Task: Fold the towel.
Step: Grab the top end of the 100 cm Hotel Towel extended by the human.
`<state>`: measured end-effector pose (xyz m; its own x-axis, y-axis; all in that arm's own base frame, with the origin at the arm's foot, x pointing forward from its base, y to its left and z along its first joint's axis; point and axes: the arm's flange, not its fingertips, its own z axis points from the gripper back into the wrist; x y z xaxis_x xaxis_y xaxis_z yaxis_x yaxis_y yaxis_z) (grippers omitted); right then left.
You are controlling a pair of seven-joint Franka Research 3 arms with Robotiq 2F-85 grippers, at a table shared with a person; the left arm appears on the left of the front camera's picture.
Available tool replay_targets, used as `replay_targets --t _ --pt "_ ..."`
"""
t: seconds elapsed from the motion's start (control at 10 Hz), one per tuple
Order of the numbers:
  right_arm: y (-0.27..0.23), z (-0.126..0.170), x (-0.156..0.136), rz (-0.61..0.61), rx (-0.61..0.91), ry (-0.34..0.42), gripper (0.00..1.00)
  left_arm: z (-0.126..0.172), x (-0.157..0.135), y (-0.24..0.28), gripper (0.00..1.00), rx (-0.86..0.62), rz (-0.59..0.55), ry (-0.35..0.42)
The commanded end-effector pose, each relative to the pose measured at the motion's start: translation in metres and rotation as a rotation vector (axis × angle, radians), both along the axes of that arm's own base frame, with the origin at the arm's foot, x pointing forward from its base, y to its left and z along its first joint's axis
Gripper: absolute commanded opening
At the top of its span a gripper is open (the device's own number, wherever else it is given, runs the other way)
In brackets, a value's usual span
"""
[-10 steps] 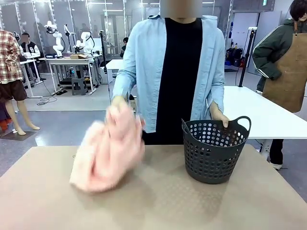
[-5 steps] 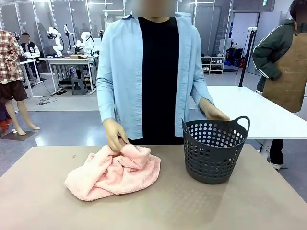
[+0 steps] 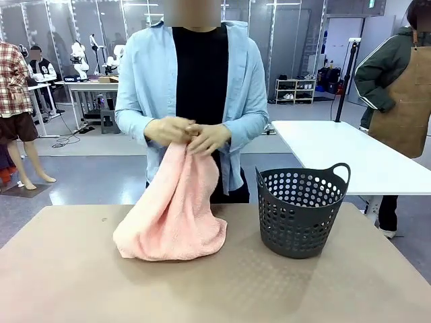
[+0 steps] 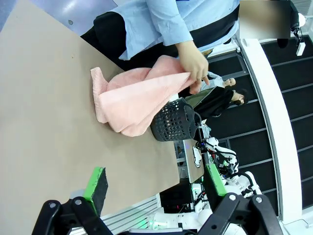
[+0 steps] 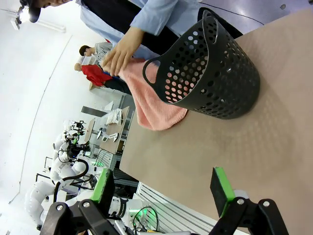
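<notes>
Above the tabletop, I see the person's hands holding the towel, its lower end apparently resting beside the basket; left claw and right claw released.

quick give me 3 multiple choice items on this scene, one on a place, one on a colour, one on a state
1. In the front view, where does the basket stand on the table?
A) to the picture's right of the towel
B) on top of the towel
C) at the table's far left corner

2. What colour is the basket?
A) white
B) dark grey
C) red

3. How is the towel now?
A) folded flat
B) inside the basket
C) lifted at its top by the person's hands, lower part resting on the table

Answers:
1 A, a strip of bare table shows between towel and basket.
2 B, its perforated wall is dark grey.
3 C, both hands bunch the top at chest height while the bottom lies on the table.
</notes>
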<state>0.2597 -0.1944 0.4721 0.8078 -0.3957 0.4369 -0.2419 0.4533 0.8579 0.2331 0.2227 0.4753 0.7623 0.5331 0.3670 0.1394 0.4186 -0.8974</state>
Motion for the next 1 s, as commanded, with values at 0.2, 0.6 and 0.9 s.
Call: replay_targets --t 0.2,0.6,0.9 --pt "-0.0014 0.0005 0.0016 -0.002 0.007 -0.018 1.00 -0.0002 0.0001 0.0001 1.00 -0.007 -0.007 -0.007" --pt "-0.0014 0.0005 0.0016 -0.002 0.007 -0.018 1.00 -0.0002 0.0001 0.0001 1.00 -0.007 -0.007 -0.007" --pt "-0.0014 0.0005 0.0016 -0.002 0.007 -0.018 1.00 -0.0002 0.0001 0.0001 1.00 -0.007 -0.007 -0.007"
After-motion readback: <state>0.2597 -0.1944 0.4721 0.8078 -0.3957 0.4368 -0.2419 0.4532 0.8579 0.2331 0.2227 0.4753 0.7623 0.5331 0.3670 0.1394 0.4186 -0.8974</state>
